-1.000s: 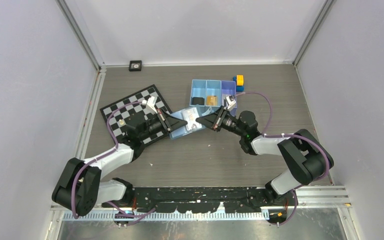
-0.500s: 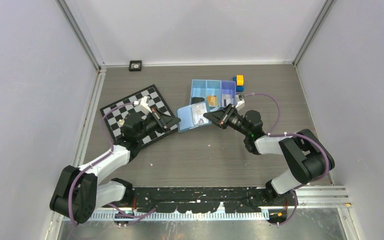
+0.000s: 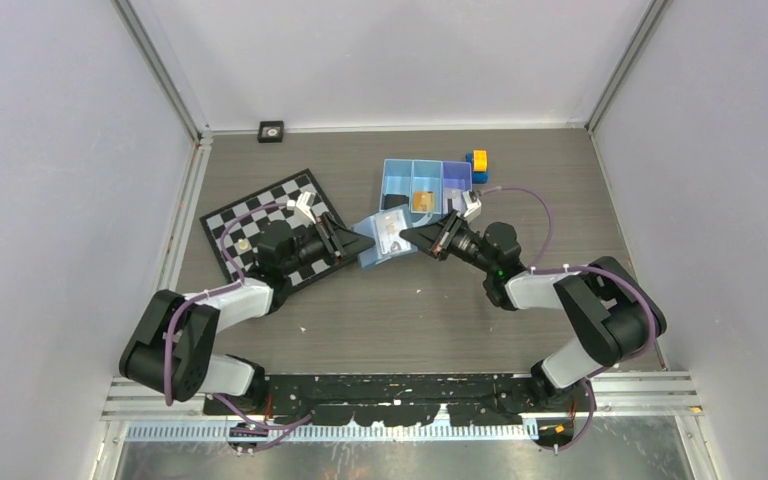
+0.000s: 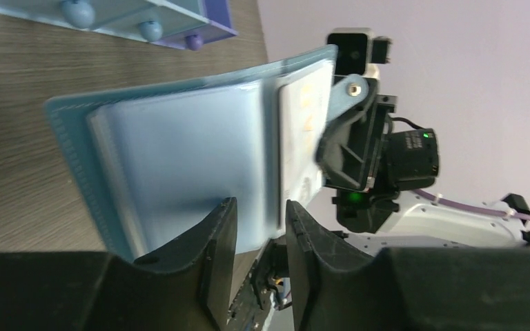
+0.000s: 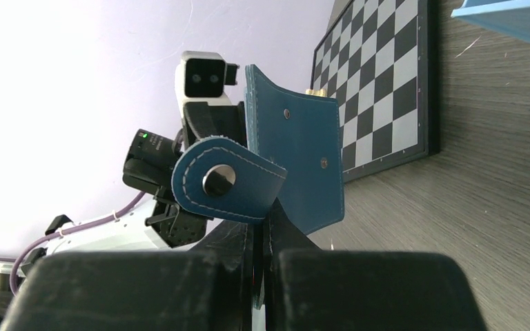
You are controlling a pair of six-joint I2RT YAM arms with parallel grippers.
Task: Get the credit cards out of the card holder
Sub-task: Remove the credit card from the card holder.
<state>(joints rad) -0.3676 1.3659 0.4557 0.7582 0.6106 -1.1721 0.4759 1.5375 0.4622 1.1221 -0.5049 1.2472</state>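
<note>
Between the two arms, over the middle of the grey wood-grain table (image 3: 410,310), the right gripper (image 5: 262,234) is seen clamped tight on the small flat blue folding card holder (image 4: 179,158), which is pinched at its right edge and held spread open. In the right wrist view the holder's darker blue outer face is shown, with a rounded strap and its round snap button (image 5: 219,181) lying just beside the closed fingers. The left gripper (image 4: 259,210) is placed at the opposite, left edge of the holder with its jaws parted by a narrow gap. The light blue inner leaf is seen through that gap, but whether either finger touches it cannot be told. A pale whitish rectangular credit card (image 4: 305,117) is lodged in the inner pocket on the side nearest the right gripper. Just beyond the holder, toward the far side, a three-compartment plastic tray (image 3: 397,180) is set, two parts blue and the right one violet. A tan-brown flat card (image 3: 422,200) is laid in its middle compartment and a small black item (image 3: 395,202) in its left one. Yellow-and-blue toy blocks (image 3: 478,163) are stacked at the tray's far right corner. To the left, partly covered by the left arm, a black-and-white chequered board (image 3: 245,225) is laid on the table.
</note>
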